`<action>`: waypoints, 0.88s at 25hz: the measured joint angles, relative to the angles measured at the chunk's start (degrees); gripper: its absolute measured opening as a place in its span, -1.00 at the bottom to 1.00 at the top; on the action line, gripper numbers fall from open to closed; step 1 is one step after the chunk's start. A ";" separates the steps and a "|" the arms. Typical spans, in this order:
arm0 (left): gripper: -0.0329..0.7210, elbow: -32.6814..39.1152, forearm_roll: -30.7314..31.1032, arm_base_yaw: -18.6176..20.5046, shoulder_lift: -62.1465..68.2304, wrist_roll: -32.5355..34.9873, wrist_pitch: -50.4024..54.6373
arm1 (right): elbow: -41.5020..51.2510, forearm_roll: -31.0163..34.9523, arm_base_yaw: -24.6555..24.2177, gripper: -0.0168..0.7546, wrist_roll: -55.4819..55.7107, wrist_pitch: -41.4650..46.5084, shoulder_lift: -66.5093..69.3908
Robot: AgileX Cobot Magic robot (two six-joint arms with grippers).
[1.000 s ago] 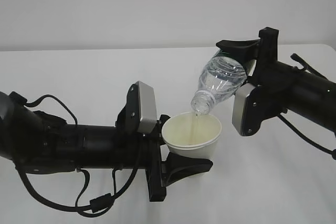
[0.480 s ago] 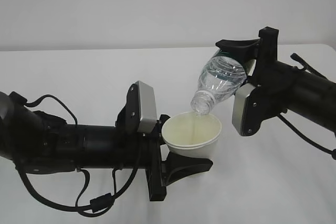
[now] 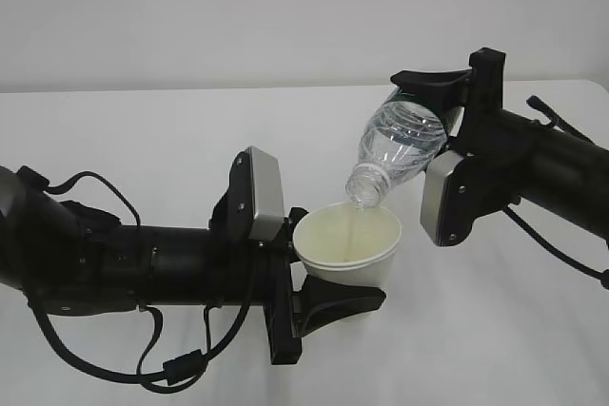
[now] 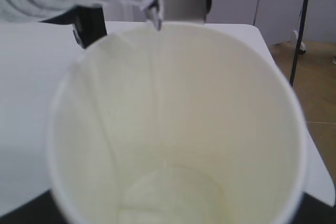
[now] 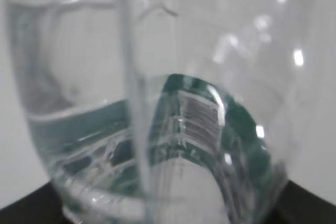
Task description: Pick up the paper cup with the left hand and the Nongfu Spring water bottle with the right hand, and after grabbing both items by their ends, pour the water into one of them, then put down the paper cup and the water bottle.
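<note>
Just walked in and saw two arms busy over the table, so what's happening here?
The right pincer holds the Nongfu Spring water bottle by its base, tipped neck-down over the paper cup. The left pincer grips the cup upright from the side. A thin stream of water runs from the bottle's mouth into the cup, and the left wrist view shows a shallow pool at the bottom. Both items are lifted off the white table; pouring is underway.

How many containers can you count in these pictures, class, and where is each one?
2. The paper cup is held upright in the left tool; the water bottle is tilted neck-down above it in the right tool. No others show.
</note>
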 joint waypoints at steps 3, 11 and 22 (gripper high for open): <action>0.20 0.00 0.00 0.00 0.00 0.00 0.00 | 0.00 0.00 0.00 0.20 0.00 0.00 0.00; 0.20 0.00 -0.12 0.00 0.00 0.00 0.00 | 0.00 0.00 0.00 0.20 0.00 -0.09 0.00; 0.19 0.00 -0.15 0.00 0.00 0.00 0.00 | 0.00 -0.74 0.00 0.20 0.00 -0.09 0.00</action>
